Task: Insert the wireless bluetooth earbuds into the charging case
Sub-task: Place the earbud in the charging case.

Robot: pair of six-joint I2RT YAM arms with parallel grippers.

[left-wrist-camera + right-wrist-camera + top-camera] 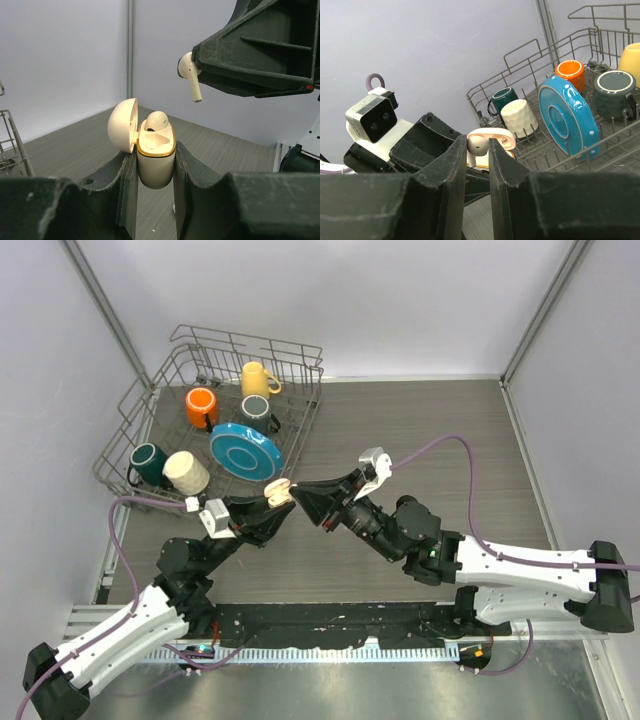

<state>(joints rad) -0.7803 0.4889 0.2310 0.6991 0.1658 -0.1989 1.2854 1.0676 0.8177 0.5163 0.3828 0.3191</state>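
Earbud [189, 71] in right hand [300, 494], near case [156, 162]

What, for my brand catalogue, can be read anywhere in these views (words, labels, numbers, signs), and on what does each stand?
No legible text in any view.
charging case: one small dark mark near its edge in the right wrist view, too small to read.

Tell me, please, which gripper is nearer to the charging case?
Left: the left gripper clamps the charging case; the right gripper, holding an earbud, hovers close but apart.
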